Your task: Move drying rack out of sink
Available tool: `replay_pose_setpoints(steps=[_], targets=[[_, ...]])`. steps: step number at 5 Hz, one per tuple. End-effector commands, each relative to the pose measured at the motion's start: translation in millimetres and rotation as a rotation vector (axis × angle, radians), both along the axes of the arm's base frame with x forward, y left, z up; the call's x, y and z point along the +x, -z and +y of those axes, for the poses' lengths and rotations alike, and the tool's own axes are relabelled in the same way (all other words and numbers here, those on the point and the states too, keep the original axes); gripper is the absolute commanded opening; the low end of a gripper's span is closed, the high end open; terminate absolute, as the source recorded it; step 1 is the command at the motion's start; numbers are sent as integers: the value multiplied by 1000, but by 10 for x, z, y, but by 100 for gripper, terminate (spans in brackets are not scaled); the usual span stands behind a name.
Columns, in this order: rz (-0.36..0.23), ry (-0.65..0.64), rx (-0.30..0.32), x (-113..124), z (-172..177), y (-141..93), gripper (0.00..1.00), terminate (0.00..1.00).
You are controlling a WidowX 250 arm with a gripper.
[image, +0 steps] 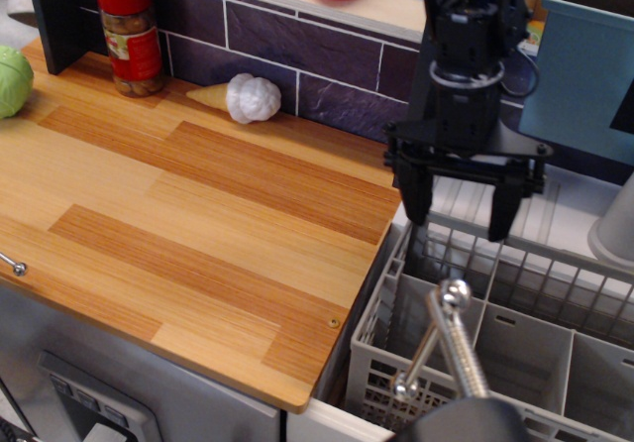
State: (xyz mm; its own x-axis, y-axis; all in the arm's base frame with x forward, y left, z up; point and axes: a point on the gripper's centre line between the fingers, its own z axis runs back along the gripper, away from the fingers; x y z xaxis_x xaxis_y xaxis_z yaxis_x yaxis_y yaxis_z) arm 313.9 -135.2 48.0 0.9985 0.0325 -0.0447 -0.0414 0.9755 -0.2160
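Drying rack [515,348], a large grey plastic basket with lattice mesh sides and inner dividers, sits down in the recessed sink [381,264] at the lower right, beside the end of the wood-plank countertop [178,214]. We see nothing lying in its compartments, though its right and bottom parts are cut off by the frame edge. We see only a narrow strip of the sink's edge between countertop and basket; its floor is hidden.

We see 1 black robot gripper [461,209] hanging just above the rack's far rim, its 2 fingers [414,196] pointing down and spread wide, with nothing between them. Whether the tips touch the rim, we cannot tell. Behind it lies a ridged white drainboard [535,204], partly covered by the arm.

A chrome faucet [451,348] rises in the foreground in front of the rack, its base blurred and cropped.

On the countertop by the dark tiled wall stand 1 red-lidded glass jar [131,34] holding brownish pieces, 1 toy ice-cream cone with white top [241,97] on its side, and 1 green cabbage [12,80], cut off at the left. A blue box [584,65] stands at the upper right; we cannot see its contents.
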Motion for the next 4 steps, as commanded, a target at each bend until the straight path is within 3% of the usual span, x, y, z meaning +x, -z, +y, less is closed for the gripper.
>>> replay_pose_setpoints(steps=[1,2,4], targets=[[-35,-52,-45,74,-382,-65,100,0],[-65,-96,-19,110,-493,104,100,0],[-51,-86,49,101,-640,347,100,0]])
